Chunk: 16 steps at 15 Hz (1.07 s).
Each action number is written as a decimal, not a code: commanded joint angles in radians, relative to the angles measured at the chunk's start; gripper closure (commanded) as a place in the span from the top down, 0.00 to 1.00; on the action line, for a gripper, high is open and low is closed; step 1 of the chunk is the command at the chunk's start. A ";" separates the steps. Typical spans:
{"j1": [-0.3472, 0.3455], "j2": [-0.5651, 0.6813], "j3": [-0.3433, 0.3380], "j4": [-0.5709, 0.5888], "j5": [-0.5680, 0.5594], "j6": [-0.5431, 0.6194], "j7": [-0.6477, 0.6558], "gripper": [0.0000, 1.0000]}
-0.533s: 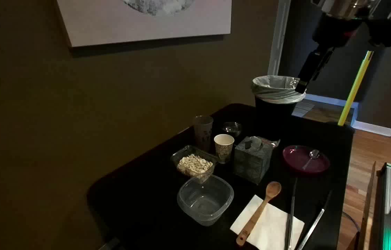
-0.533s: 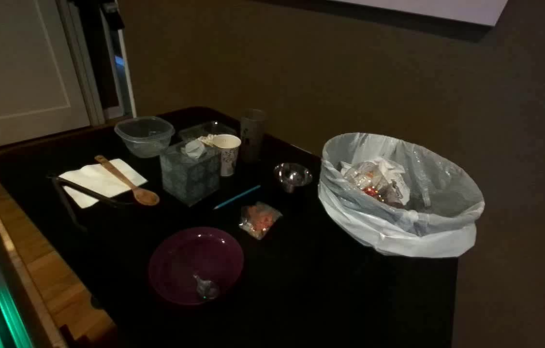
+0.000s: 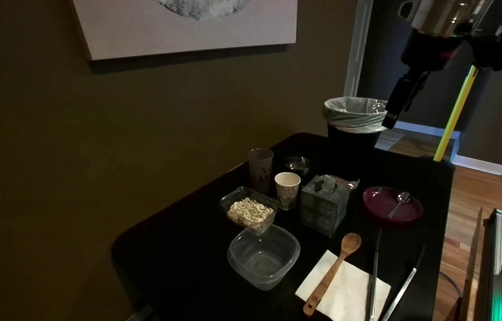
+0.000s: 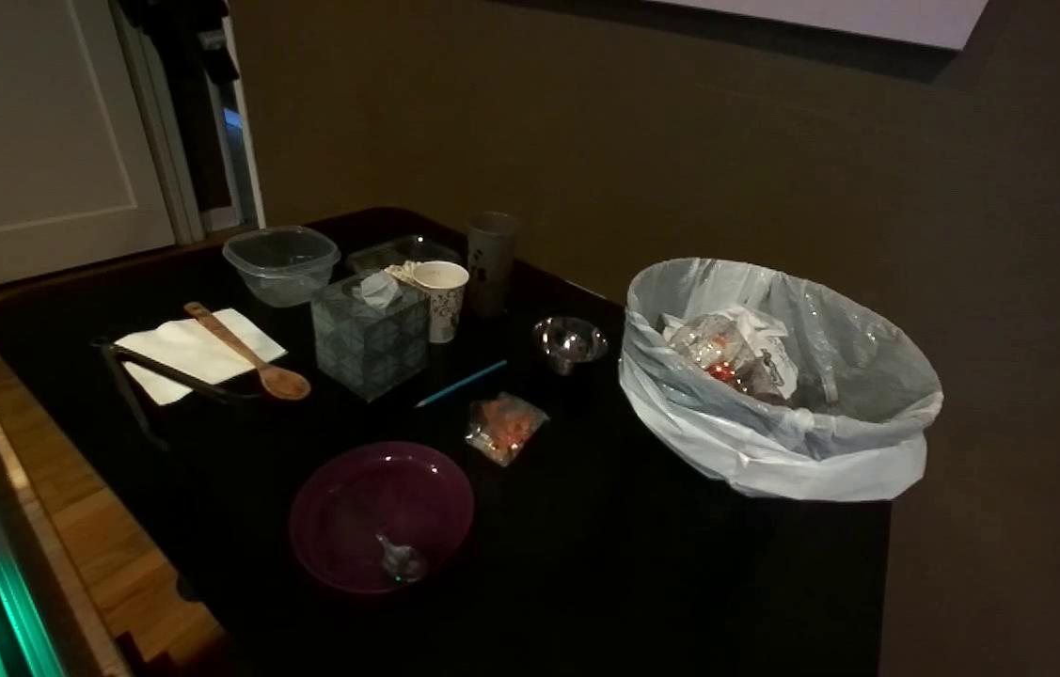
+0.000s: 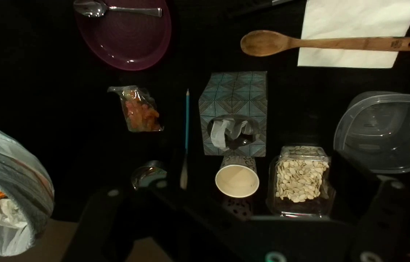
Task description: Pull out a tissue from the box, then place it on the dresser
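Since the tissue [image 3: 328, 183] is poking out of the top of its box [image 3: 324, 208] in an exterior view, I'd say I'm right at the start: nothing pulled, nothing put down, both halves of the job left. There's a white sheet [image 3: 351, 287] under the wooden spoon [image 3: 334, 272] on the dark top I take to be the dresser [image 3: 188, 258], but it looks like a napkin to me, so I'm not counting it. My gripper [image 3: 389, 121] hangs up high, well apart from the box, and I see no tissue at its tip.

Same story in an exterior view where the paper cup [image 4: 445, 306] stands just beside the box: tissue up top, not grabbed. Too dark at the top left for me to make out the gripper there.

Wrist view helps most. The tissue sits crumpled in the box, and my fingers [image 5: 357, 174] are spread wide, holding nothing and touching nothing as far as I can tell. I reckon I need to come down centred on that tissue; drift and I could knock the cup.
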 commanded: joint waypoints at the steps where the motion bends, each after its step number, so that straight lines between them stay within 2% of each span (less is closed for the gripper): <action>1: -0.005 0.037 -0.019 0.028 -0.016 -0.010 0.014 1.00; 3: -0.040 0.127 -0.035 0.081 -0.024 -0.017 0.011 1.00; 9: -0.068 0.345 -0.079 0.145 -0.049 0.019 -0.021 1.00; 13: -0.079 0.462 -0.117 0.140 -0.145 0.159 -0.083 1.00; 14: -0.076 0.484 -0.132 0.144 -0.152 0.179 -0.101 1.00; 15: -0.058 0.414 -0.121 0.121 -0.131 0.138 -0.058 1.00; 16: -0.061 0.440 -0.131 0.123 -0.140 0.160 -0.072 1.00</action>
